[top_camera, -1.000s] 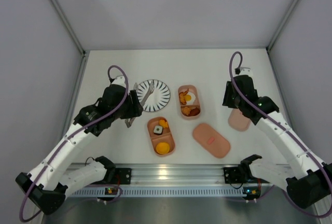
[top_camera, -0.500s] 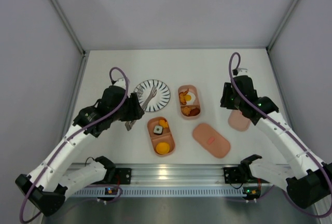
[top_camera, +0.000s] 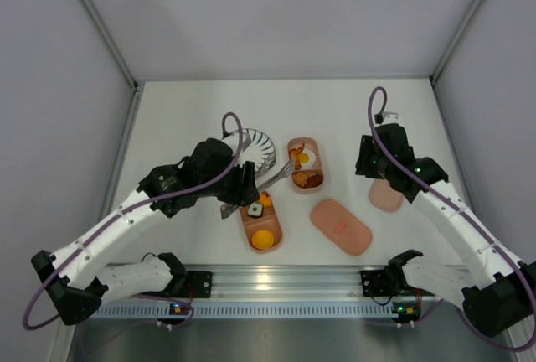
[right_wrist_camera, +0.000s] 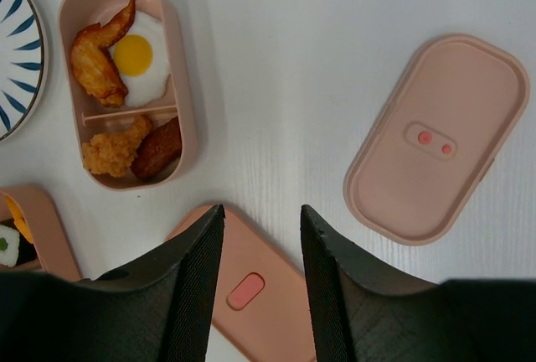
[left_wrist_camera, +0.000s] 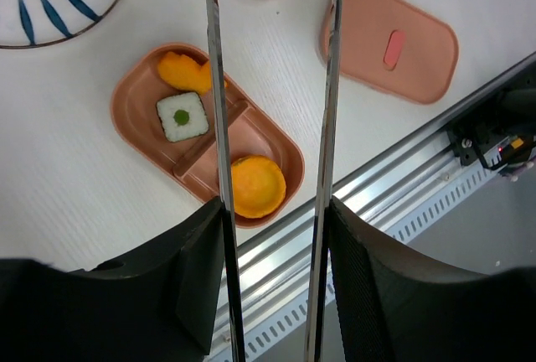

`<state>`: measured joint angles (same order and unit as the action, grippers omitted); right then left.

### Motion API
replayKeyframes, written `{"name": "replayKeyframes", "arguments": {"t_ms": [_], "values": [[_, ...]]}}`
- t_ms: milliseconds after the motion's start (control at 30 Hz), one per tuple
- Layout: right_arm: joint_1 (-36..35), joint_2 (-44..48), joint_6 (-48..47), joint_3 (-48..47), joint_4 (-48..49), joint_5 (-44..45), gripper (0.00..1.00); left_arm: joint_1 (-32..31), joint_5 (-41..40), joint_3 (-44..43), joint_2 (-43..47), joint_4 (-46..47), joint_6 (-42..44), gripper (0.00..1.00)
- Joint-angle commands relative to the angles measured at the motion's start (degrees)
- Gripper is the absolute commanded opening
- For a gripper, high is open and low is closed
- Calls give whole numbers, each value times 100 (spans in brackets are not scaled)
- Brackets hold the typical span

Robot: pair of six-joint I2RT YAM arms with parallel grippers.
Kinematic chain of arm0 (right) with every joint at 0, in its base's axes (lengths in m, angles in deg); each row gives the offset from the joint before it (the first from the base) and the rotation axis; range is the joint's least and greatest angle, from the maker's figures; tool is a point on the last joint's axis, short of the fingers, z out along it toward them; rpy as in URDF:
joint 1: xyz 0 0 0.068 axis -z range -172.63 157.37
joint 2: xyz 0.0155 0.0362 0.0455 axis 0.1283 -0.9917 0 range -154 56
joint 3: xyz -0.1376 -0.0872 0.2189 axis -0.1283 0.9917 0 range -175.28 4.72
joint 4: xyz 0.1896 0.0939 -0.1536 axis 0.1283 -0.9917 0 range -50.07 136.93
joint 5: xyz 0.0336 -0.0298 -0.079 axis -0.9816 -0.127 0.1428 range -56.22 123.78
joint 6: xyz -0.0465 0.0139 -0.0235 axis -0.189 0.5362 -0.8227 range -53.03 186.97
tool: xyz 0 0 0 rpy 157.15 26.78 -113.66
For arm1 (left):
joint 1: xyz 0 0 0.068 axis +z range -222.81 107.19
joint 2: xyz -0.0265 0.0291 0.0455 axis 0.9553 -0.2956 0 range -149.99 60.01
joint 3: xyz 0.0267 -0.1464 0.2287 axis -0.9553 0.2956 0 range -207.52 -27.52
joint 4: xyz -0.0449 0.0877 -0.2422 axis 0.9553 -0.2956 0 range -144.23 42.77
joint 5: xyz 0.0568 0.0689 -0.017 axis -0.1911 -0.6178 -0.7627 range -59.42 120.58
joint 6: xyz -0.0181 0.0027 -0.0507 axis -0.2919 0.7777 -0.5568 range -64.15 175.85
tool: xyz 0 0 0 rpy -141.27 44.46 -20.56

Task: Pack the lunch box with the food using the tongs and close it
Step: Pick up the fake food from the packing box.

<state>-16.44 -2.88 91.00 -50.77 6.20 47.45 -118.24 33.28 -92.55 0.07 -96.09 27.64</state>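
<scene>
White table (top_camera: 352, 111), mid-frame: left gripper (left_wrist_camera: 275, 236) clamps tongs (left_wrist_camera: 213, 85). Their arms run up-frame across near tray (left_wrist_camera: 134, 119) toward far tray (right_wrist_camera: 186, 85). Food (left_wrist_camera: 257, 186) sits in both. Right gripper (right_wrist_camera: 260, 236) is half-spread and empty over spotted lid (right_wrist_camera: 435, 140).

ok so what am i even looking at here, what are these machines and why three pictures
Two robot arms are bolted at the near edge of a white table. One picture looks down from above; the other two come from a camera on each wrist. The left tool grips silvery tongs. The right tool is open and empty. On the table lie two pink trays of food, a near tray and a far tray, a lid with one red mark, a lid with two red spots, and a striped plate.
</scene>
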Motion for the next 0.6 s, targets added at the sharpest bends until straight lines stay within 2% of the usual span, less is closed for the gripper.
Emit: {"name": "replayKeyframes", "arguments": {"t_ms": [0, 200, 567], "values": [[52, 113, -30, 38, 144, 83, 42, -396, -208, -220, -245, 17, 122, 54], [52, 113, -30, 55, 127, 118, 42, -862, -823, -422, -711, -44, 166, 54], [52, 148, -92, 29, 57, 223, 42, -1011, -999, -694, -1616, 263, 465, 54]]}}
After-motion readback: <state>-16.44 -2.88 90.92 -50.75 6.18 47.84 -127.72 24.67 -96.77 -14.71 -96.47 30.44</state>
